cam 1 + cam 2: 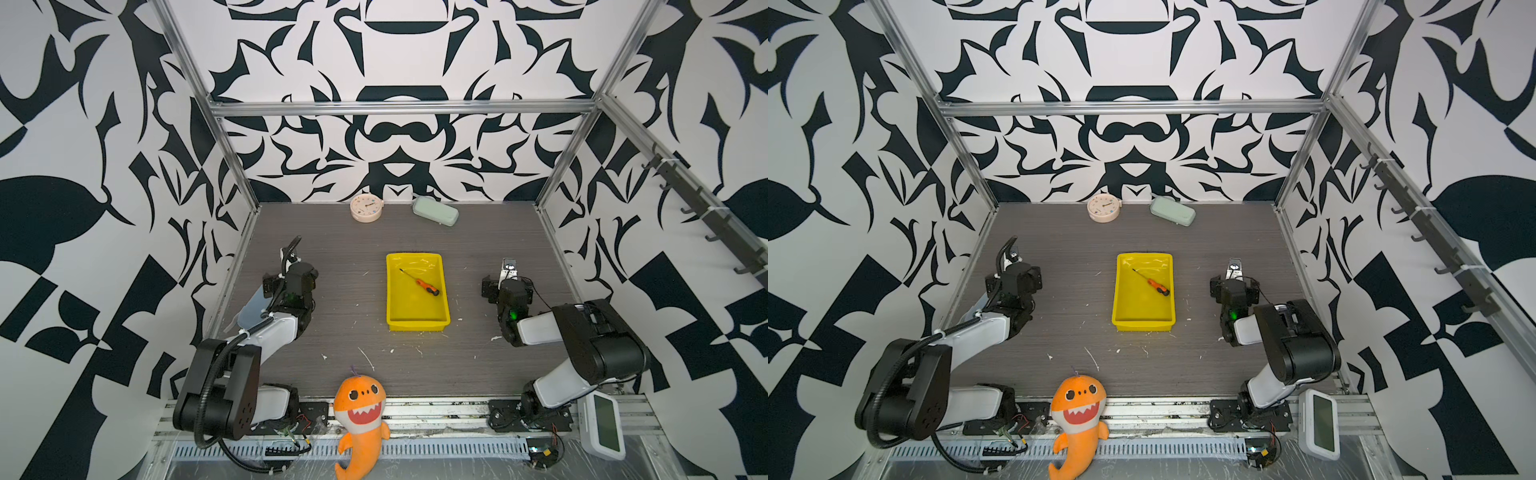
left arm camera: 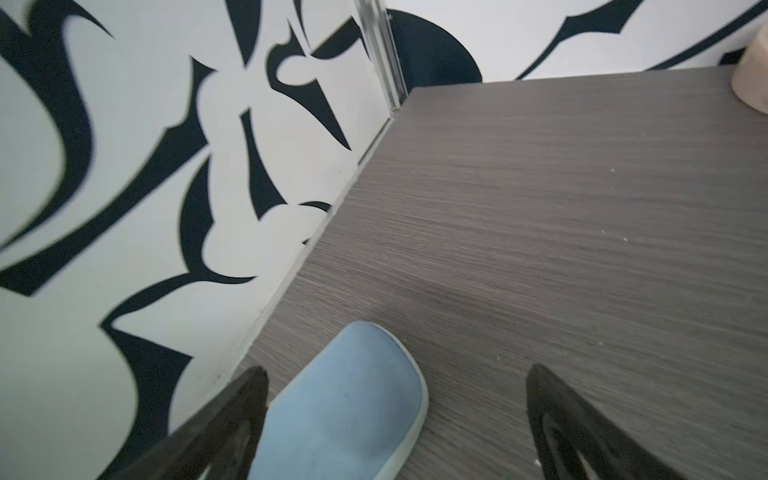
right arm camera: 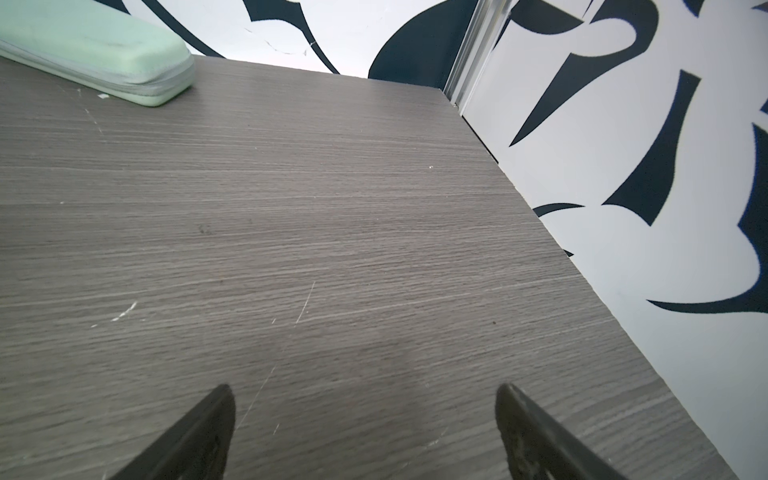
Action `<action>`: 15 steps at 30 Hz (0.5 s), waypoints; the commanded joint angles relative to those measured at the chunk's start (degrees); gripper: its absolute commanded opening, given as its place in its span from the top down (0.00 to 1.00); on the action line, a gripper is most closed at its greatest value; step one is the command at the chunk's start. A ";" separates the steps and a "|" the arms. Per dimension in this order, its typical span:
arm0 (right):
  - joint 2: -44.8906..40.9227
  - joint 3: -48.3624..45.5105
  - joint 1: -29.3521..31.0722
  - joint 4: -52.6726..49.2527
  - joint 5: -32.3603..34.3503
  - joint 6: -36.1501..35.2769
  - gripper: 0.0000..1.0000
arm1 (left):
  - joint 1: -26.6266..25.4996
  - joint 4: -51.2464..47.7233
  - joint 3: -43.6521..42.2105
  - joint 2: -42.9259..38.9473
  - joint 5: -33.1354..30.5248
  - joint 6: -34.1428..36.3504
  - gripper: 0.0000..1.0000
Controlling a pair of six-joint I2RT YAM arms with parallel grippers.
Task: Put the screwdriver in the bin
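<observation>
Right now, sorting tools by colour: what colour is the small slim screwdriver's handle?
The slim screwdriver's handle is orange; clearest in a top view.

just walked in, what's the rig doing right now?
Nothing is being handled. The screwdriver lies inside the bin, at a slant on its floor. The left gripper and right gripper sit clear of it on either side, both open and empty. A blue case lies beneath the left gripper, not gripped.
</observation>
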 commanded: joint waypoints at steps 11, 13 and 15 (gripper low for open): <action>-0.97 1.27 0.08 2.16 -0.19 0.49 0.00 | 10.23 26.62 -7.23 9.59 20.57 -5.68 0.01; -0.88 1.27 0.15 2.09 -0.19 0.49 0.00 | 10.19 27.25 -5.06 12.33 23.55 -2.49 0.01; -0.97 1.34 0.07 1.94 -0.32 0.49 0.00 | 10.15 29.44 -6.84 11.72 24.25 -3.27 0.01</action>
